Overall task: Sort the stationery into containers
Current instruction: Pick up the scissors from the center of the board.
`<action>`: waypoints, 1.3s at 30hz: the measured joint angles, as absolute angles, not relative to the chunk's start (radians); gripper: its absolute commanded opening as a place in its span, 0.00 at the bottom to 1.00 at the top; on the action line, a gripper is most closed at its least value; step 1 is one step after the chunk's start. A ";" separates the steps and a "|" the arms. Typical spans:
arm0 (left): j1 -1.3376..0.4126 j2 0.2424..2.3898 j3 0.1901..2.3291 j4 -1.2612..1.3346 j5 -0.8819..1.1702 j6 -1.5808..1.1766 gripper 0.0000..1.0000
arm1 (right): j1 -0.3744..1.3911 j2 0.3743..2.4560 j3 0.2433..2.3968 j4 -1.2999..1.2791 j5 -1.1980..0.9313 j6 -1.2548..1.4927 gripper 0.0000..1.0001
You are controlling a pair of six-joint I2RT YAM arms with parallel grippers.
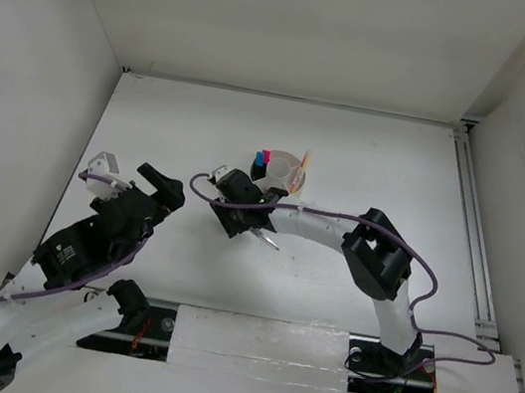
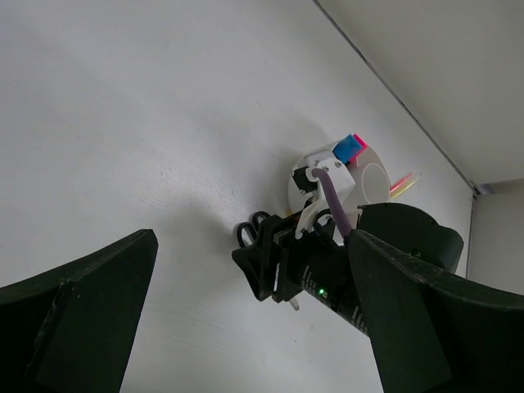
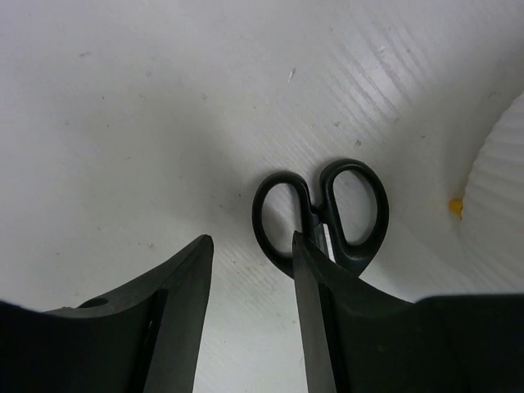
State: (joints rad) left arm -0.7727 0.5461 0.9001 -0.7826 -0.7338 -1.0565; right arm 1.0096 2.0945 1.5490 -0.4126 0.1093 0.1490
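The black-handled scissors [image 3: 321, 214] lie flat on the white table just in front of the round white tub [image 1: 286, 173]. My right gripper [image 3: 250, 241] is low over them and open. Part of a handle loop shows between its fingers, and its right finger [image 3: 327, 311] covers the blades. From above, only the blade tip [image 1: 272, 243] pokes out under that gripper [image 1: 237, 200]. A pink highlighter [image 1: 265, 155], a blue highlighter [image 1: 259, 166] and a pale yellow pencil [image 1: 305, 159] stand in the tub [image 2: 372, 176]. My left gripper [image 2: 254, 327] hangs wide open and empty, well left of the scissors [image 2: 252, 229].
White walls enclose the table on the left, back and right. A metal rail [image 1: 477, 243] runs along the right edge. The right arm's elbow [image 1: 378, 256] and its purple cable [image 1: 320, 211] stretch across the middle. The left arm [image 1: 83, 247] lies along the near left.
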 measured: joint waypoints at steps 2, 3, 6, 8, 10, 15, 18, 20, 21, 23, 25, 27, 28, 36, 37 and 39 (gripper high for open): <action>-0.773 0.549 0.900 -0.781 -0.730 -1.043 0.99 | 1.010 2.098 1.563 -0.413 0.113 0.142 0.51; -0.773 0.552 0.900 -0.781 -0.727 -1.037 0.99 | 1.010 2.103 1.576 -0.419 0.114 0.141 0.51; -0.773 0.564 0.900 -0.774 -0.719 -1.025 0.99 | 1.009 2.136 1.621 -0.431 0.116 0.131 0.51; -0.773 0.569 0.900 -0.774 -0.715 -1.021 0.99 | 1.009 2.160 1.639 -0.442 0.115 0.127 0.51; -0.773 0.569 0.900 -0.774 -0.712 -1.018 0.99 | 1.009 2.173 1.642 -0.453 0.115 0.126 0.51; -0.773 0.568 0.900 -0.773 -0.711 -1.009 0.99 | 1.007 2.178 1.650 -0.470 0.096 0.123 0.26; -0.773 0.568 0.900 -0.766 -0.711 -1.006 0.99 | 1.005 2.199 1.685 -0.489 0.084 0.124 0.00; -0.773 0.568 0.900 -0.765 -0.711 -1.004 0.99 | 1.003 2.211 1.707 -0.505 0.074 0.127 0.00; -0.773 0.568 0.900 -0.765 -0.711 -1.003 0.99 | 1.002 2.216 1.716 -0.513 0.070 0.128 0.00; -0.773 0.566 0.900 -0.765 -0.711 -1.003 0.99 | 1.001 2.218 1.721 -0.517 0.061 0.129 0.00; -0.773 0.557 0.900 -0.765 -0.710 -0.998 0.99 | 1.000 2.215 1.719 -0.514 0.043 0.131 0.00; -0.773 0.536 0.900 -0.765 -0.710 -0.989 0.99 | 0.996 2.194 1.691 -0.493 0.002 0.135 0.00; -0.773 0.524 0.900 -0.765 -0.710 -0.982 0.99 | 0.995 2.173 1.666 -0.479 -0.031 0.136 0.00; -0.773 0.473 0.920 -0.727 -0.686 -0.870 0.99 | 0.953 1.879 1.568 -0.414 -0.273 0.151 0.00; -0.773 0.472 0.921 -0.713 -0.666 -0.846 0.99 | 0.934 1.837 1.564 -0.396 -0.306 0.153 0.00; -0.773 0.470 0.920 -0.670 -0.605 -0.788 0.99 | 0.872 1.744 1.547 -0.358 -0.402 0.154 0.00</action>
